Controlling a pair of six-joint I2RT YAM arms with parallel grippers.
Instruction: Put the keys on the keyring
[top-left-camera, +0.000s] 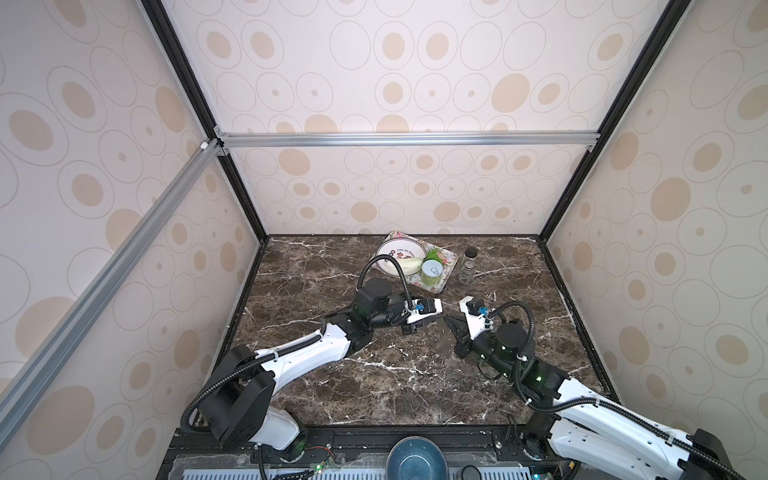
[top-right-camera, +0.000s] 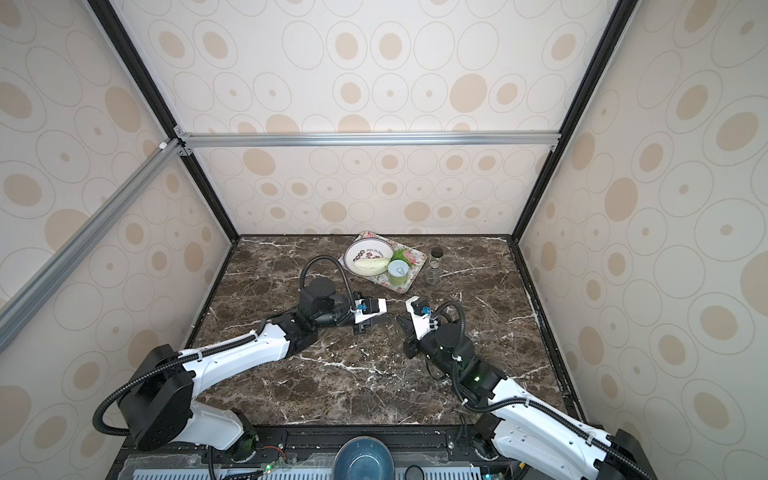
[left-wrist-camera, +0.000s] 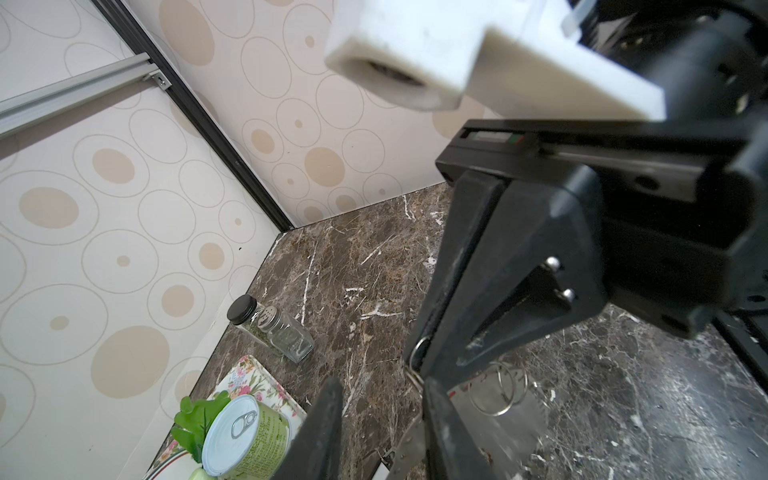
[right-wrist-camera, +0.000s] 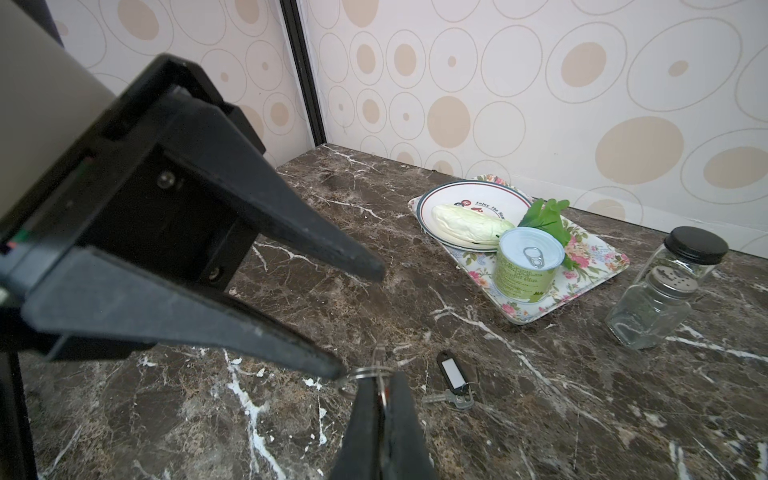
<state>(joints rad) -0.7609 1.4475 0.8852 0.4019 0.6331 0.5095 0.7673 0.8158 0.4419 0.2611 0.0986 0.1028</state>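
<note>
We judge the job barely begun. The black key (right-wrist-camera: 452, 372) lies loose on the tabletop (right-wrist-camera: 540, 436), well below the right pincer (right-wrist-camera: 382, 381) and not on the keyring (top-left-camera: 443, 342). The keyring is held in the air between the two arms, well above the tabletop. The right pincer is closed tight, and as far as we can tell it pinches the keyring's edge by the small split rings (left-wrist-camera: 500, 388). A red sliver (right-wrist-camera: 386, 393) shows between its fingers. That may be the other key's tag, but we cannot say, nor whether that key is already threaded. The left pincer (right-wrist-camera: 357, 320) stands open and empty, with one fingertip touching a split ring. At the least, the black key must be picked up and hooked on. The two pincers crowd one small spot, which leaves little room to work. The tray (right-wrist-camera: 598, 270), can (right-wrist-camera: 528, 266) and jar (right-wrist-camera: 660, 291) stand well back, out of the way.
</note>
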